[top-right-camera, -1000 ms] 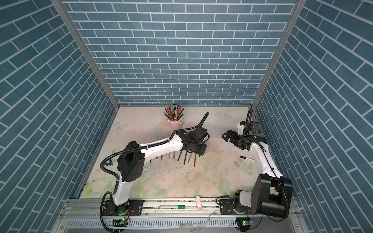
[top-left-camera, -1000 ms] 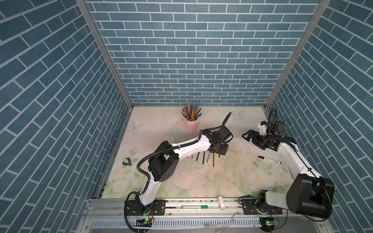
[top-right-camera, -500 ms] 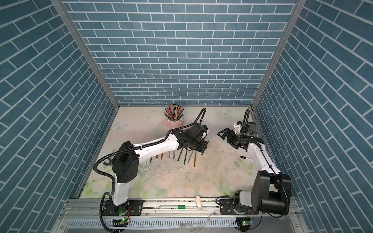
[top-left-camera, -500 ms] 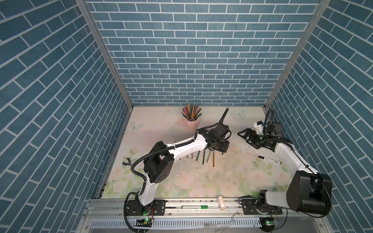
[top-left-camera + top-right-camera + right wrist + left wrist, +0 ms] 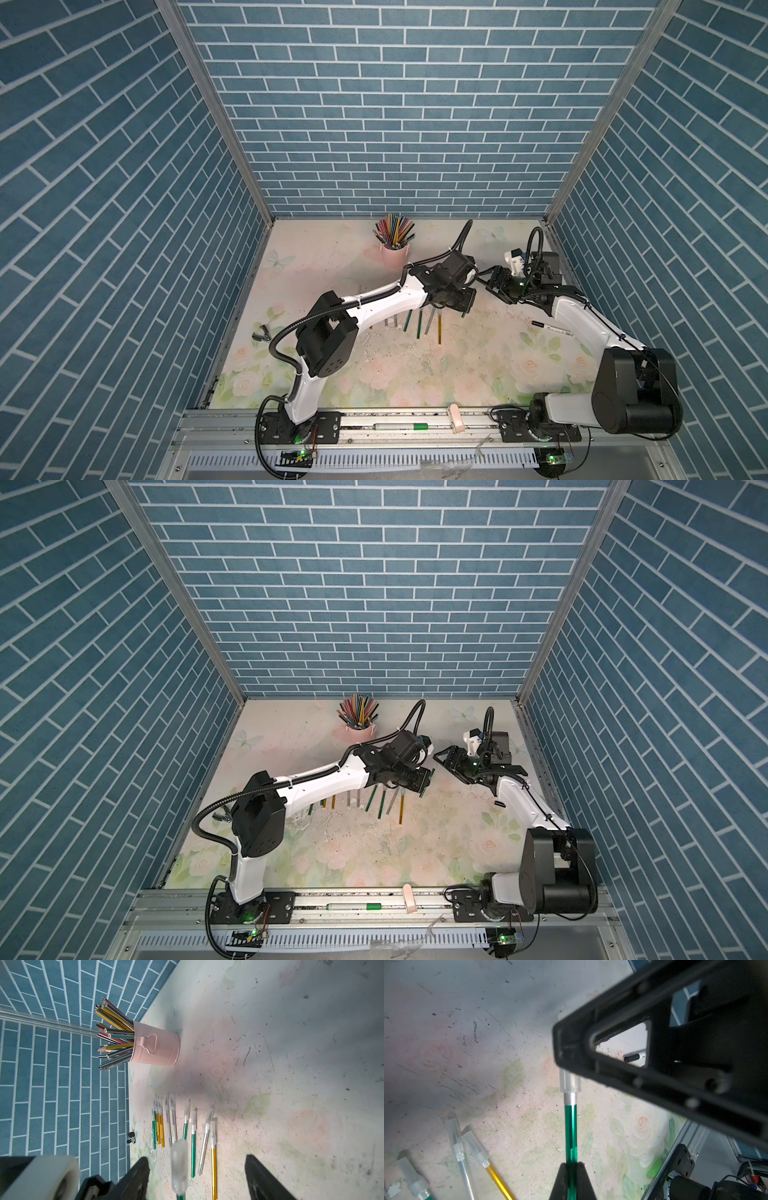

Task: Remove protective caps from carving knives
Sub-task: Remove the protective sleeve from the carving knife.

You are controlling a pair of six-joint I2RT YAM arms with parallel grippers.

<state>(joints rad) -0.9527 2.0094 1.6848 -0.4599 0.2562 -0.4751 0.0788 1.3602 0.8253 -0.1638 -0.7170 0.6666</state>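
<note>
- Fingers (image 5: 560,1183) of the left gripper (image 5: 572,1164) are pinched together on the handle of a green carving knife (image 5: 570,1126). In the left wrist view the handle runs straight out from between the tips.
- At the knife's blade end, past a knurled silver collar, sits its protective cap (image 5: 569,1082), a translucent whitish sleeve. The far part of the sleeve is hidden behind a black finger of the right gripper (image 5: 196,1158), which crosses in front of it.
- From the right wrist camera, the same cap points up between the right gripper's two fingers, which stand well apart. Table shows on either side of the sleeve, and neither finger visibly touches it. The cap sits nearer one finger than the other.
- In a top view, the two grippers meet nose to nose over the right-centre of the floral table (image 5: 353,854), and the green knife is held above the surface.
- Other carving knives (image 5: 172,1122), with green, gold and silver handles, lie in a loose row on the table just beside the left arm. Those seen clearly from the right wrist wear whitish caps (image 5: 212,1132) on their tips.
- A pink cup (image 5: 158,1047) bristling with coloured pencils stands behind the row, toward the back wall.
- A white marker (image 5: 552,329) with a black cap lies on the table beside the right arm.
- A small black clip (image 5: 262,334) rests near the left wall.
</note>
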